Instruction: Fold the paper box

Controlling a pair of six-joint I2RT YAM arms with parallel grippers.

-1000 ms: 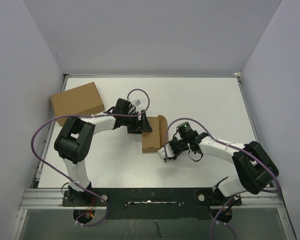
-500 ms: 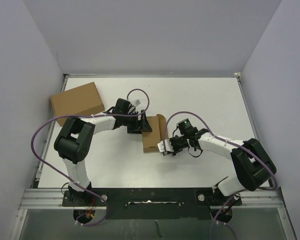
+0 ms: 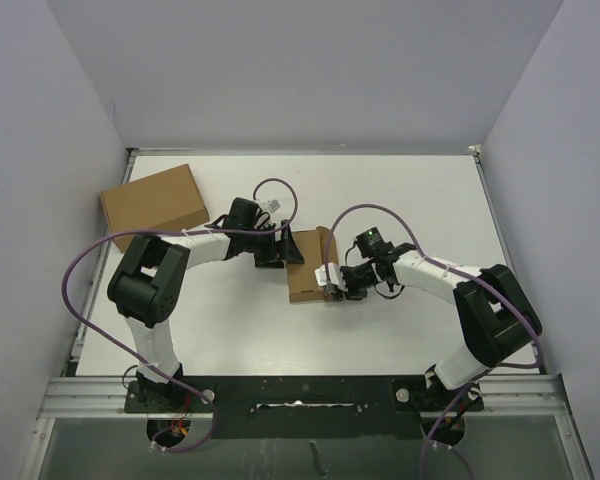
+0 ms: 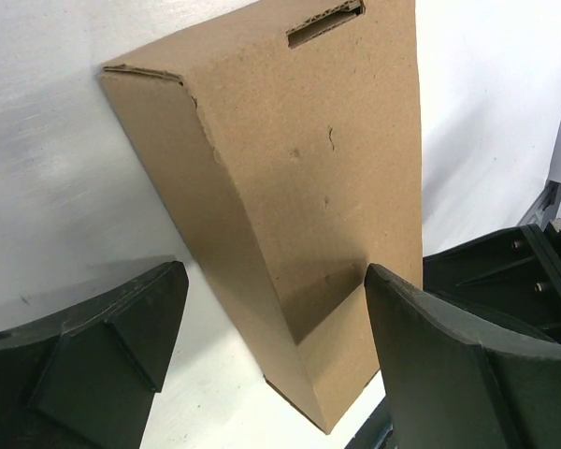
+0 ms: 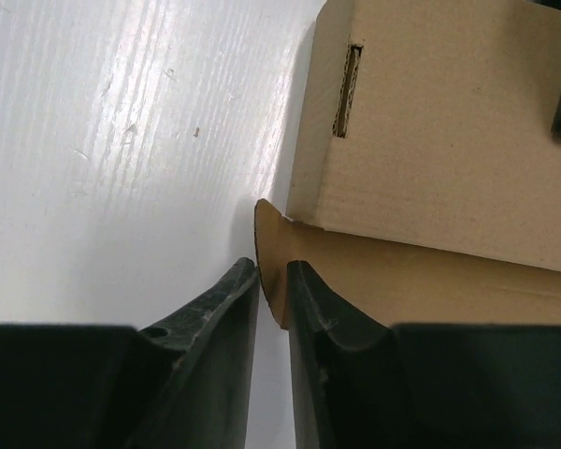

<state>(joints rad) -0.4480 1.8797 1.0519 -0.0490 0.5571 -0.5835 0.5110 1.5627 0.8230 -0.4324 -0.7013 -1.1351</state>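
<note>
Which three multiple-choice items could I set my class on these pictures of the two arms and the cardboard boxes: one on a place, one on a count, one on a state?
1. In the top view, where on the table does the larger plain box stand?
A. the near right corner
B. between the arm bases
C. the far left side

2. How many cardboard boxes are on the table?
A. one
B. two
C. four

3. How do the fingers of the left gripper stand?
A. wide apart, one over the paper box and one beside it
B. shut on a cable
C. shut with nothing between them

Answers:
1 C: it sits by the table's left edge, towards the far side.
2 B: only the larger plain box and the paper box show.
3 A: the left wrist view shows one spread finger over the paper box and the other beside it.
</note>
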